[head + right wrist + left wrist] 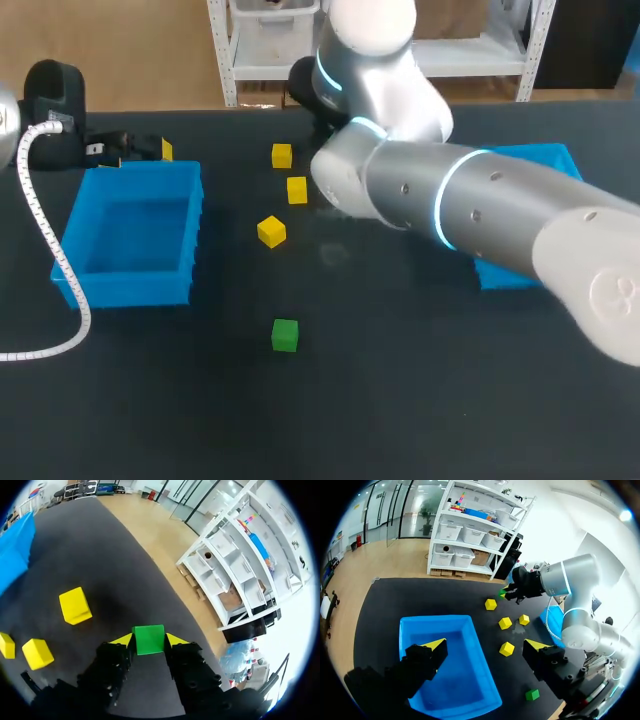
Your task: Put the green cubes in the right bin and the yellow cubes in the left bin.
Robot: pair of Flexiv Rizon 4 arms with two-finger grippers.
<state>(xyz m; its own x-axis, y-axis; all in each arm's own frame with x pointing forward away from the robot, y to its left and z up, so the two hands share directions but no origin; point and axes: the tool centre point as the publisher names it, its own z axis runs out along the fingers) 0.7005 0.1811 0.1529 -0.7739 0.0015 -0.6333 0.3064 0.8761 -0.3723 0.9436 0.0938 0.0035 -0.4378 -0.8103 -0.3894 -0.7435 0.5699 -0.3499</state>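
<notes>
Left pincer (487, 645) sits closest to its own lens. Fingers spread wide, nothing between them. It hangs over the far end of the left bin (135, 283).

Left bin sits at 9 o'clock on the worktop (400, 400).

Four yellow cubes (297, 190) lie loose toward 12 o'clock, near one another but not touching. The nearest one is turned off-square.

Loose green cube (285, 335) sits alone, at 6 o'clock from the yellows.

Right arm (480, 200) lies across past the middle. Right pincer (149, 642) is clamped on a second green cube (148, 634), one yellow tip on each side face, just beyond the yellows.

Right bin (530, 158) is at 3 o'clock, mostly hidden under that arm.

Judgement: the cubes look small, rigid, light and smooth-sided. Best taken square on two opposite flat faces at mid-height, or they may twist out.
</notes>
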